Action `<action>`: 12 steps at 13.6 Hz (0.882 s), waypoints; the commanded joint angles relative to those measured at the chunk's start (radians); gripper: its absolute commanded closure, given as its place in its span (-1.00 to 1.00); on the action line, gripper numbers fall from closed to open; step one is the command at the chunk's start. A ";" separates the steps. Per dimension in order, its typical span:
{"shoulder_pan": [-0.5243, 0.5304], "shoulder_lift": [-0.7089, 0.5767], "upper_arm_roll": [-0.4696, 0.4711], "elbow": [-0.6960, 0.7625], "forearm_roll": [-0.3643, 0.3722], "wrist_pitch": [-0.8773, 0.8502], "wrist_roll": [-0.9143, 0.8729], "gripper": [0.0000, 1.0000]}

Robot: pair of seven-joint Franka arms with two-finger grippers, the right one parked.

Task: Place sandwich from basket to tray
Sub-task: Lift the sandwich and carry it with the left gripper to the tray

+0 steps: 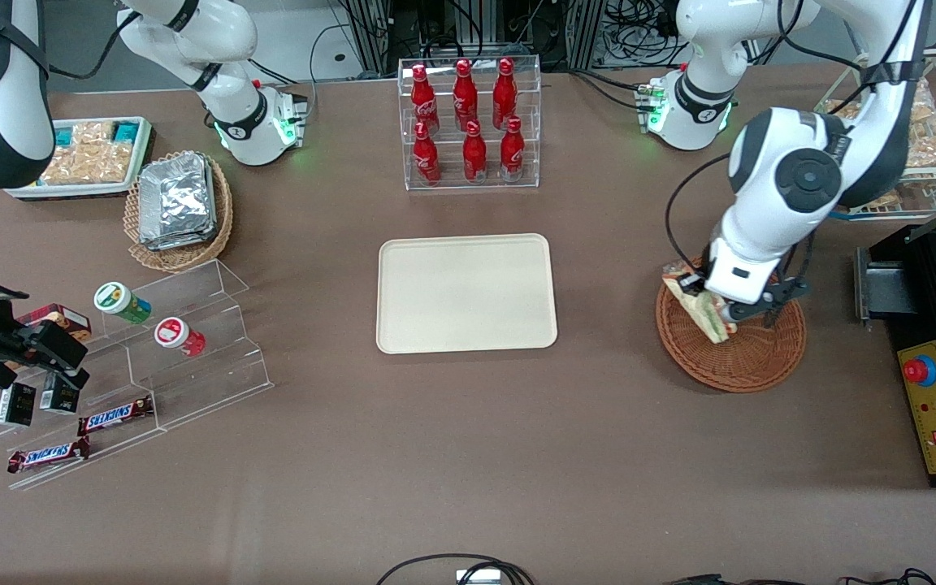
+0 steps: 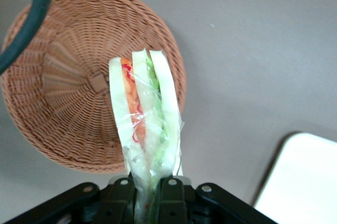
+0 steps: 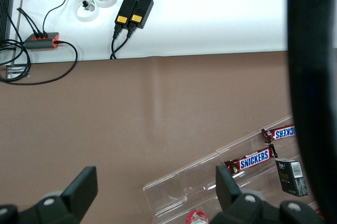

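Wicker basket (image 1: 740, 357) lies below the claw (image 2: 150, 190), which grips the sandwich (image 2: 147, 129) lifted clear; next, carry it over to the tray (image 1: 466, 292).

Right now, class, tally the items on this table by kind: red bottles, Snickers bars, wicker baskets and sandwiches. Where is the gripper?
Red bottles: 6
Snickers bars: 2
Wicker baskets: 2
Sandwiches: 1, held in the gripper above the round basket
Total: 11
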 commanded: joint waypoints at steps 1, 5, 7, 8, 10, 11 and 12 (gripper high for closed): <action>0.005 0.017 -0.082 0.059 0.009 -0.037 -0.011 1.00; 0.003 0.040 -0.238 0.094 0.014 -0.025 -0.011 1.00; -0.004 0.052 -0.292 0.100 0.012 -0.023 -0.003 1.00; -0.027 0.076 -0.304 0.105 0.017 -0.017 0.001 1.00; -0.105 0.127 -0.306 0.118 0.059 0.015 0.009 0.99; -0.138 0.159 -0.306 0.123 0.119 0.036 0.001 0.98; -0.182 0.197 -0.306 0.134 0.150 0.040 -0.014 0.98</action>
